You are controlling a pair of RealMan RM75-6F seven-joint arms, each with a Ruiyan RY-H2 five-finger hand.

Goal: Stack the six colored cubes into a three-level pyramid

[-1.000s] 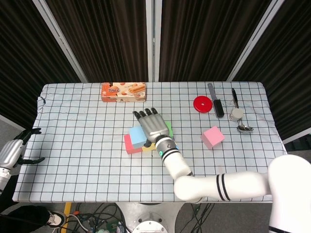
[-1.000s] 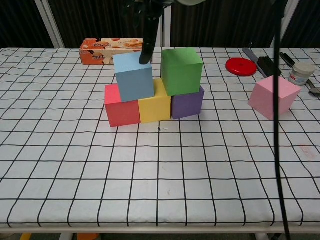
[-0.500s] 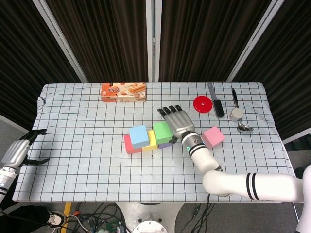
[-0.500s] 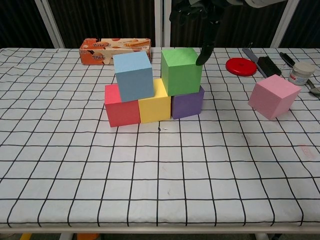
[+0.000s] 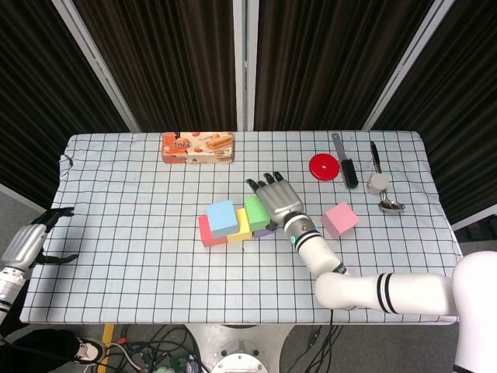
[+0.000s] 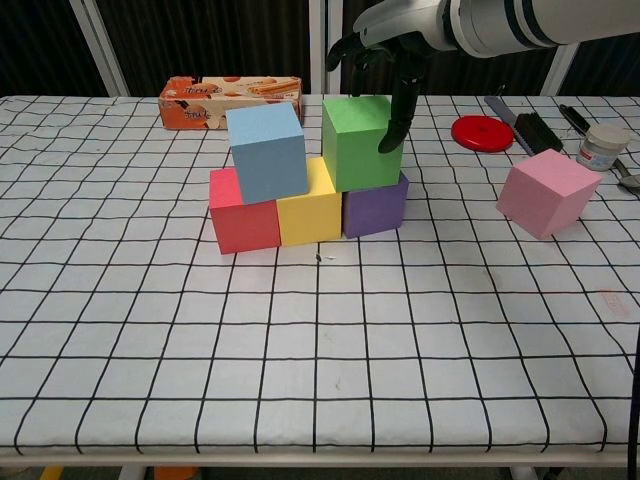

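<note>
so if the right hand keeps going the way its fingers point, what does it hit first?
Most likely the green cube. In the chest view the right hand hangs just above it, fingers pointing down at its top and right edge. Depth is unclear, so they might slip past its right side.

Your count: six cubes, five other items.
You have one each of red cube [image 6: 242,213], yellow cube [image 6: 309,207], purple cube [image 6: 376,205], blue cube [image 6: 266,151], green cube [image 6: 360,141], pink cube [image 6: 549,194]; one snack box [image 5: 197,146], one red lid [image 5: 324,166], one jar [image 5: 378,183], one spoon [image 5: 390,205], one dark brush [image 5: 345,162].
</note>
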